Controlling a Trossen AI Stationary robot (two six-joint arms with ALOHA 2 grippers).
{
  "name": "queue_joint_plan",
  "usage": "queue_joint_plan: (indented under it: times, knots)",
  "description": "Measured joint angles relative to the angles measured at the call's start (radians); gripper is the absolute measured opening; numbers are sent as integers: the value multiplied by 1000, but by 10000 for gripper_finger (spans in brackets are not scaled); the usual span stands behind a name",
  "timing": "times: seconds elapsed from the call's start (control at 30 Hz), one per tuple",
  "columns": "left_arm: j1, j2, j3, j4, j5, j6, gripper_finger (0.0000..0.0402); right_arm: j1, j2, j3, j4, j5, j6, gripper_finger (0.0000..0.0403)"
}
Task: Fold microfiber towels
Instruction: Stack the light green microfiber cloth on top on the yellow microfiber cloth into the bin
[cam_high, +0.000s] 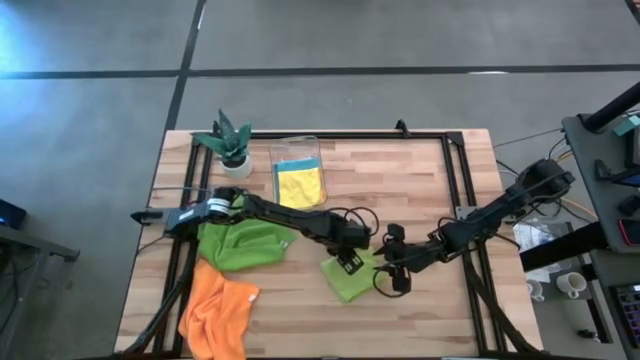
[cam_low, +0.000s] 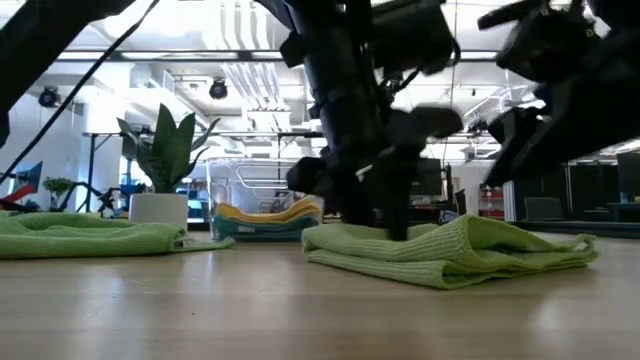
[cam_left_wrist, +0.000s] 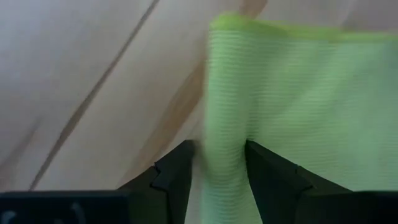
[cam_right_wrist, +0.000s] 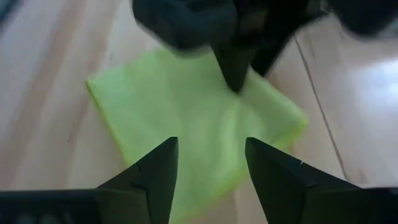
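Orange towel (cam_high: 215, 312), table's 7 o'clock corner: heaped, unfolded, apparently queued. Darker green towel (cam_high: 243, 243), 9 o'clock: crumpled, awaiting its turn. Yellow towel (cam_high: 299, 186), 12 o'clock, in the clear bin (cam_high: 296, 146): looks finished and stored. Lime towel (cam_high: 350, 276), 6 o'clock: folded flat. Left gripper (cam_left_wrist: 219, 177): arm stretched low across, fingers part open around the lime cloth's edge. Right gripper (cam_right_wrist: 208, 168): angled in from 3 o'clock, jaws apart, empty, just above it.
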Motion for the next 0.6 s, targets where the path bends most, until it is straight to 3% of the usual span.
queue_joint_plan:
  times: [0.4,0.5,0.6]
  knots:
    - [-2,4,5,-31,44,12,129,5,-40,-4,-28,0,-44,196]
    - [-2,6,5,-35,44,37,98,5,-59,-6,-41,0,-37,196]
    - [0,6,4,-41,41,51,39,7,-70,-7,-67,0,-34,196]
